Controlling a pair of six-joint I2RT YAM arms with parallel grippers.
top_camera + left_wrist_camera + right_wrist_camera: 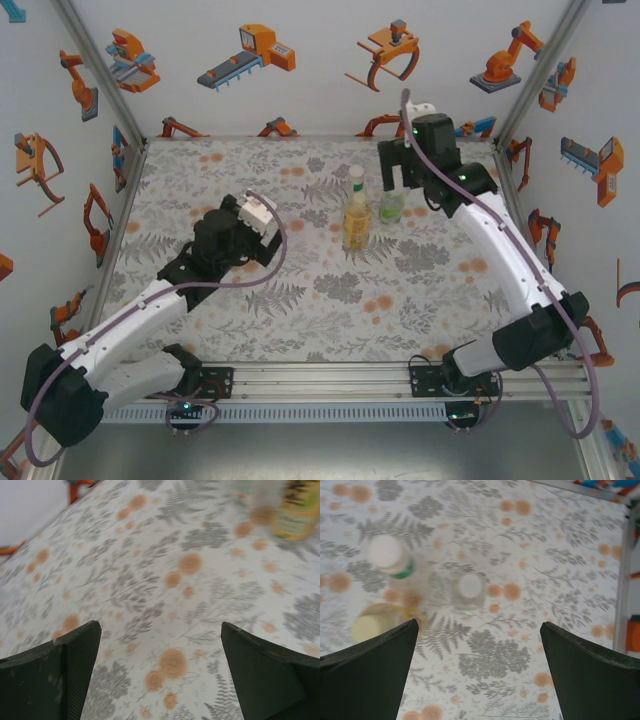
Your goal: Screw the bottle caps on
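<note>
While the jaws of the right gripper point(478, 624) are spread wide, the short green-tinted plastic bottle point(469, 604), topped by a pale round cap point(470, 586), is spotted below, between them; the left gripper point(160, 625) is parted too.

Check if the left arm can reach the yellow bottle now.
Probably yes: only bare tablecloth lies between the open left gripper and the yellow bottle, though the right gripper hovers close by.

Standing upright, clustering near the far edge of the table point(250, 300), right of centre. Showing a yellow-orange bottle point(356, 230) nearest, a slim clear bottle point(356, 188) just behind, a short greenish bottle point(391, 208) just right. Wearing caps, all three: pale yellow cap point(366, 627), white cap point(385, 550), whitish cap point(470, 585).
</note>
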